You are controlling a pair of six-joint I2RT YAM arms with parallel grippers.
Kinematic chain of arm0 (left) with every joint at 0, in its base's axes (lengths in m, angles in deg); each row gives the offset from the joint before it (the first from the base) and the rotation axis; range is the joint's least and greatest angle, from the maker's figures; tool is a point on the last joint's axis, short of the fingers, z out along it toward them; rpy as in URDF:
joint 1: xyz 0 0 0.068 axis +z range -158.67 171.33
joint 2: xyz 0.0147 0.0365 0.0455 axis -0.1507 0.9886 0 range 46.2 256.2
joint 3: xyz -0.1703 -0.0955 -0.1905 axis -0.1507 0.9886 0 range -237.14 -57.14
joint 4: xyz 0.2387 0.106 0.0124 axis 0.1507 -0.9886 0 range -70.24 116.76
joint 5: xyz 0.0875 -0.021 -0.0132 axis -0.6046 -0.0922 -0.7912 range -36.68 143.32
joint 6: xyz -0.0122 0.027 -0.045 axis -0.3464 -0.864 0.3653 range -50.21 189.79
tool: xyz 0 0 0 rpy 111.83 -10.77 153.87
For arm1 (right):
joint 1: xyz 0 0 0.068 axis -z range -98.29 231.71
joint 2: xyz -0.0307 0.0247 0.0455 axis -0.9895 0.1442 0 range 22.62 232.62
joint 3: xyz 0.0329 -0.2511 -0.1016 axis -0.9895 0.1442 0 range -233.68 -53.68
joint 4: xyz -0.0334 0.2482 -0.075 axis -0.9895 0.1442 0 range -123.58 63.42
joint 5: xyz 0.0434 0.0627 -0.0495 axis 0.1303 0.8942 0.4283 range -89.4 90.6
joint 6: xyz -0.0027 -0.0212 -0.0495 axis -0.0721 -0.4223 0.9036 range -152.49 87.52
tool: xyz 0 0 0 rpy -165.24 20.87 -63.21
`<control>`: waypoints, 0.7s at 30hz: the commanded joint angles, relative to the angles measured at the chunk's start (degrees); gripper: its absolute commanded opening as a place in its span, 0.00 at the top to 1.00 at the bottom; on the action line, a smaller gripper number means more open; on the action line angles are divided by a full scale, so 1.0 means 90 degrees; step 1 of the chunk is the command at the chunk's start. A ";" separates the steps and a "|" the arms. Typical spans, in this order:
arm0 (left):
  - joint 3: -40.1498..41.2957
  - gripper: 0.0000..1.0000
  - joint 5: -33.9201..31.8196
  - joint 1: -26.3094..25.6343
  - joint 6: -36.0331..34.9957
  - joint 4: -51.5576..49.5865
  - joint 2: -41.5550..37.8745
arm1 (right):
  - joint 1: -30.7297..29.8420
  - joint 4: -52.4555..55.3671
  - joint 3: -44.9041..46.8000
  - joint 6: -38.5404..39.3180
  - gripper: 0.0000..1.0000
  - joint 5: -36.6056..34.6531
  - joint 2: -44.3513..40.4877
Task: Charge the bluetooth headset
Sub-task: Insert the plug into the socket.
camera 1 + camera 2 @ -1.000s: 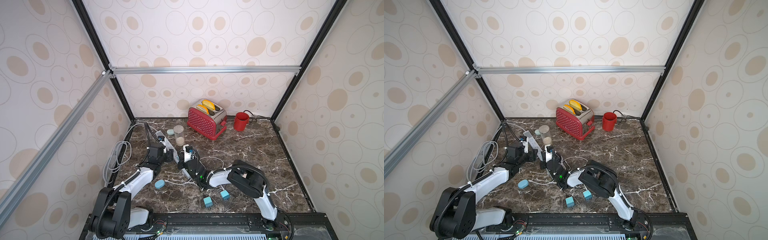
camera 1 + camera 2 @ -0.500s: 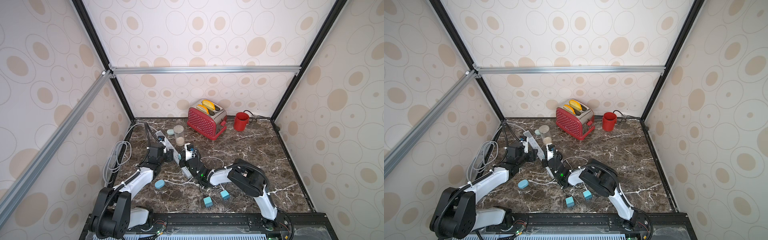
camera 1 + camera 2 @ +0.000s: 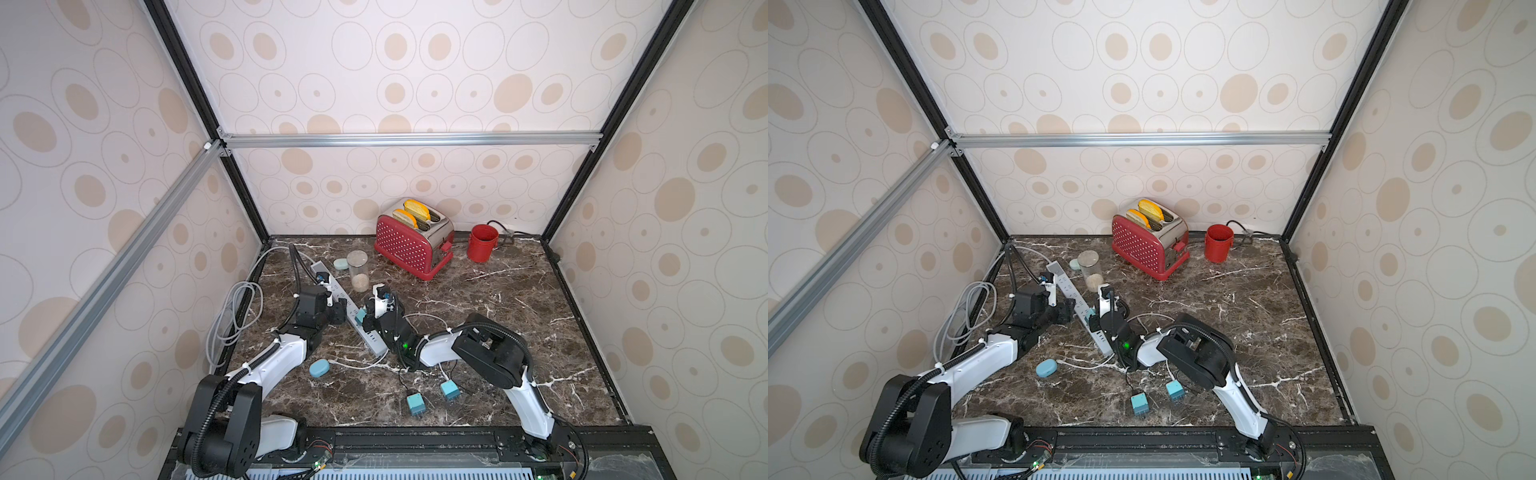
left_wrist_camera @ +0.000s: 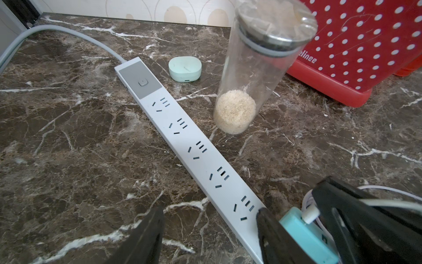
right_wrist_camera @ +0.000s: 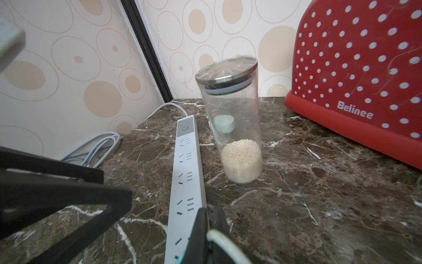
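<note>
- The blue earbud case [image 3: 319, 368] lies on the desk [image 3: 498, 299], lower left of centre in both top views.
- The right claw [image 5: 209, 216] is pinched shut on a white cable [image 5: 225, 241] beside a teal adapter [image 4: 303, 235] on the power strip [image 4: 182, 137].
- The left claw [image 4: 205, 233] gapes wide and empty, with the strip running past its fingers.

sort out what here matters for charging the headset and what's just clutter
job: blue earbud case, white cable, teal charger, power strip
lying about: mint case (likely), rice jar, toaster, red cup, two spare chargers
</note>
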 commanded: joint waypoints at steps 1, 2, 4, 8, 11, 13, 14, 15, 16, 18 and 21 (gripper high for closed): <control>-0.0274 0.34 -0.0056 0.0000 0.0084 -0.0043 -0.0019 | -0.0033 0.0165 0.0217 0.0003 1.00 0.0110 -0.0368; -0.0283 0.34 -0.0066 -0.0001 0.0077 -0.0056 -0.0024 | -0.0033 0.0165 0.0259 0.0010 1.00 0.0131 -0.0485; -0.0280 0.34 -0.0085 -0.0002 0.0073 -0.0086 -0.0048 | -0.0032 0.0146 0.0311 0.0025 1.00 0.0173 -0.0681; -0.0270 0.34 -0.0115 0.0004 0.0091 -0.0126 -0.0157 | -0.0033 0.0010 0.0396 0.0135 1.00 0.0193 -0.0877; -0.0260 0.34 -0.0067 0.0000 0.0111 -0.0107 -0.0218 | -0.0018 -0.0326 0.0366 0.0315 1.00 0.0347 -0.0736; -0.0266 0.34 -0.0038 0.0003 0.0119 -0.0097 -0.0212 | 0.0013 -0.0481 0.0298 0.0301 1.00 0.0421 -0.0594; -0.0270 0.34 -0.0027 0.0005 0.0134 -0.0097 -0.0209 | 0.0014 -0.0535 0.0257 0.0304 1.00 0.0460 -0.0528; -0.0259 0.34 -0.0019 0.0004 0.0131 -0.0104 -0.0195 | 0.0010 -0.0569 0.0232 0.0321 1.00 0.0491 -0.0483; -0.0263 0.34 -0.0017 0.0000 0.0135 -0.0106 -0.0207 | 0.0014 -0.0581 0.0227 0.0325 1.00 0.0500 -0.0463; -0.0261 0.34 -0.0017 0.0001 0.0142 -0.0116 -0.0214 | 0.0014 -0.0502 0.0231 0.0322 1.00 0.0489 -0.0462; -0.0278 0.34 -0.0018 0.0012 0.0141 -0.0106 -0.0200 | 0.0010 -0.0343 0.0276 0.0319 1.00 0.0477 -0.0522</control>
